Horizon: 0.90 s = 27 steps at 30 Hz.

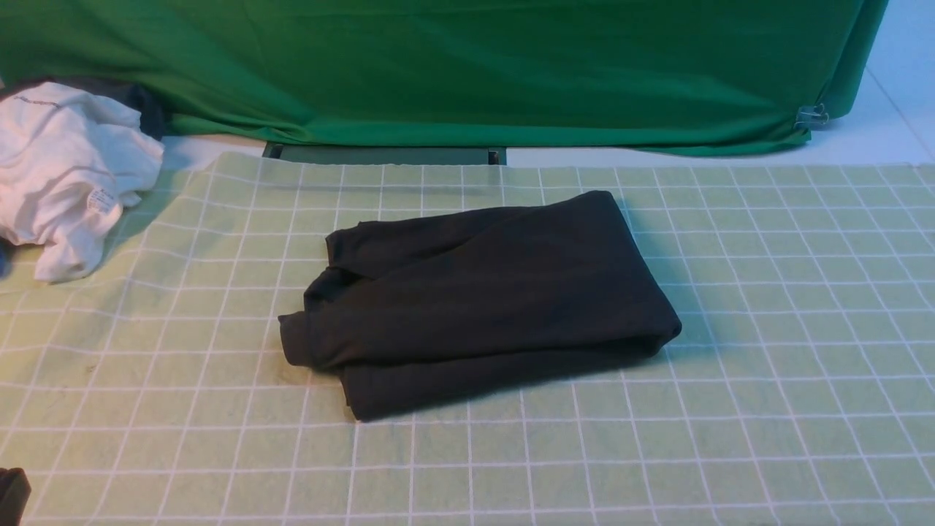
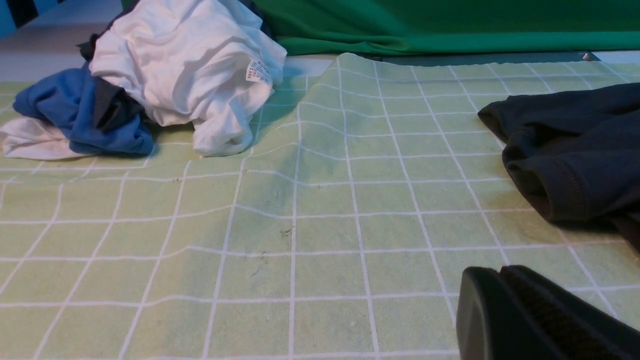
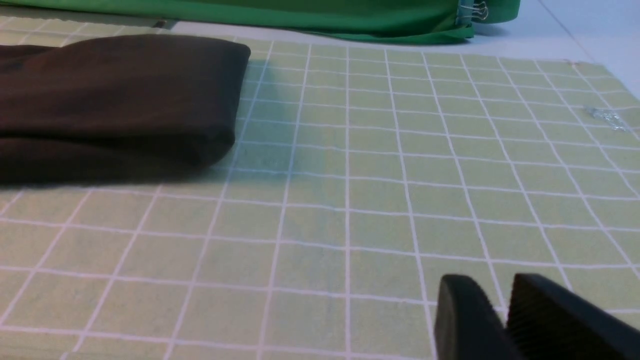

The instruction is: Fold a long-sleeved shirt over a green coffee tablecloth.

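The long-sleeved shirt [image 1: 482,292] lies folded into a compact black bundle in the middle of the green coffee tablecloth [image 1: 767,365], a sleeve cuff pointing left. In the left wrist view the shirt's cuff [image 2: 575,150] shows beyond my left gripper [image 2: 500,272], which is shut on nothing and hovers over bare cloth [image 2: 325,200]. A dark corner at the front view's lower left is that left gripper [image 1: 9,497]. Over the grid cloth [image 3: 375,200], my right gripper [image 3: 497,287] stands slightly open and empty, apart from the shirt's folded edge [image 3: 115,100]. It is out of the front view.
A crumpled white garment [image 1: 66,168] with a printed tag lies at the far left, on a blue garment [image 2: 75,115]. A deep-green plain cloth [image 1: 467,66] hangs along the back, held by a metal clip [image 1: 811,115] at its right end.
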Each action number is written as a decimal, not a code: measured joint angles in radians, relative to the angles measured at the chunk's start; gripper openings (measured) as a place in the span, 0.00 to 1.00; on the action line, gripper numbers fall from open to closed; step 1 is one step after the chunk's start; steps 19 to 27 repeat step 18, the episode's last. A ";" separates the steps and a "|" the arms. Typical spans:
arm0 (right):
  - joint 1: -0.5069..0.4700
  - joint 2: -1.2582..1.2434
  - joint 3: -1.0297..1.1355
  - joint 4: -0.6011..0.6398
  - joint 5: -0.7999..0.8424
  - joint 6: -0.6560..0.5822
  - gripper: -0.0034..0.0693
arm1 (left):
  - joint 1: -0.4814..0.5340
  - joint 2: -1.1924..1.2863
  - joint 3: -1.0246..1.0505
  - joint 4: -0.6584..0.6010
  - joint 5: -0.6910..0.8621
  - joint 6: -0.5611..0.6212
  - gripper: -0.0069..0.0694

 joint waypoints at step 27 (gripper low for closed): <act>0.000 0.000 0.000 0.000 0.000 0.000 0.37 | 0.000 0.000 0.000 0.000 0.000 0.000 0.05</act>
